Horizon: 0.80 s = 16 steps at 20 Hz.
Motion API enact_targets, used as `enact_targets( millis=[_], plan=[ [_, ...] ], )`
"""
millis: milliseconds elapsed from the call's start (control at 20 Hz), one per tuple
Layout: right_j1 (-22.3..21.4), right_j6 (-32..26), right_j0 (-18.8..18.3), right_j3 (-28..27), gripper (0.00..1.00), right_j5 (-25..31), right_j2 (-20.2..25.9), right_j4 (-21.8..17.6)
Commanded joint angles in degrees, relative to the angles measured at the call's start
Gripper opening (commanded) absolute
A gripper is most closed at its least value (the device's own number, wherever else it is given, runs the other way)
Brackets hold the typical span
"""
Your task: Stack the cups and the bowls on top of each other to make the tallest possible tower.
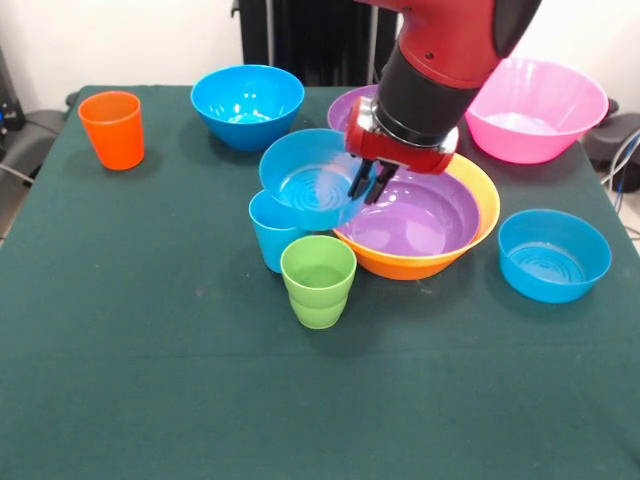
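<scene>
Front view: jaws pinch tilted glossy blue bowl rim.

I see a dark green tablecloth over the table, black stand behind it, white wall, grey cables at the right edge.

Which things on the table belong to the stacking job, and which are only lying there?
Job:
orange cup
light blue cup
green cup
three blue bowls
pink bowl
purple bowls
orange-yellow bowl

Lying about:
nothing except the green tablecloth
</scene>
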Motion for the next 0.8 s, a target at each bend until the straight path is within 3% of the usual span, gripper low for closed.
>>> enact_targets(
  millis=[50, 800],
  plan=[
    [0.28, -3.18, 0.83, -2.8, 0.0, -4.62, 4.78, -4.9],
    [0.94, -2.95, 0.39, -2.91, 0.0, -5.8, 6.23, -3.96]
  ],
)
